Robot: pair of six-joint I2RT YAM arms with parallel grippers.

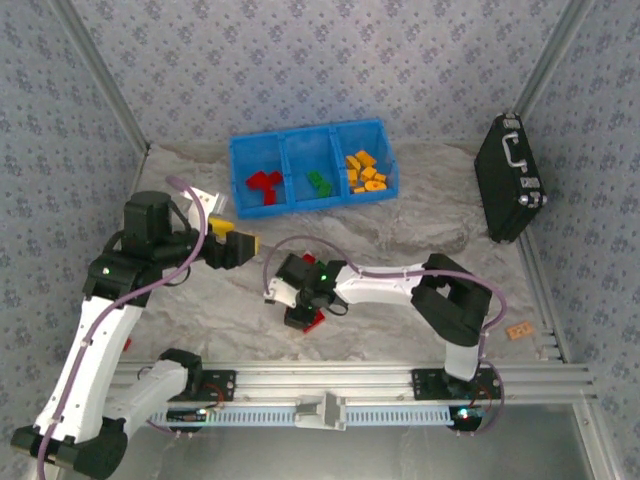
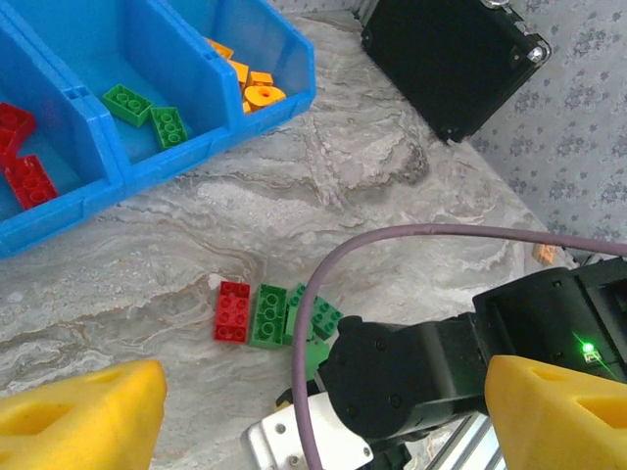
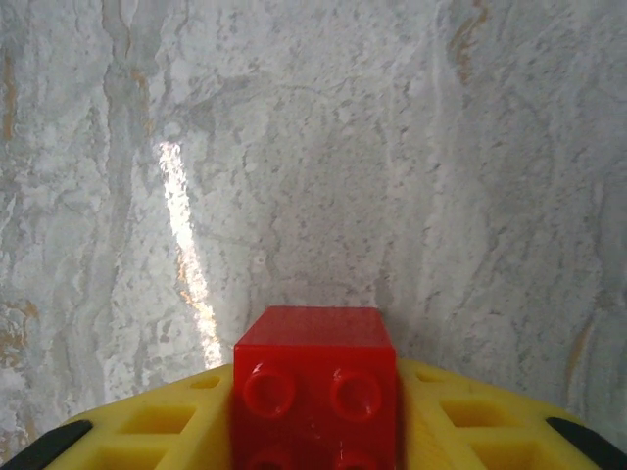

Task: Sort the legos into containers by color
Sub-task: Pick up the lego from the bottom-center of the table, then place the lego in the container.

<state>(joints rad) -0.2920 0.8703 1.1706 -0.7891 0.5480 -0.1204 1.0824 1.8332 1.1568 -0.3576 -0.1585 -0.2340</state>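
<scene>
The blue tray holds red legos in its left container, green legos in the middle one and orange ones on the right. My right gripper points down at the table's middle. Its yellow fingers press both sides of a red lego. A loose red lego and three green legos lie together on the table beside the right wrist. My left gripper hovers to the left of them, open, with its yellow fingers wide apart and nothing between.
A black case with a metal handle leans at the right wall. A small orange tag lies near the right front edge. An aluminium rail runs along the front. A purple cable loops across the left wrist view.
</scene>
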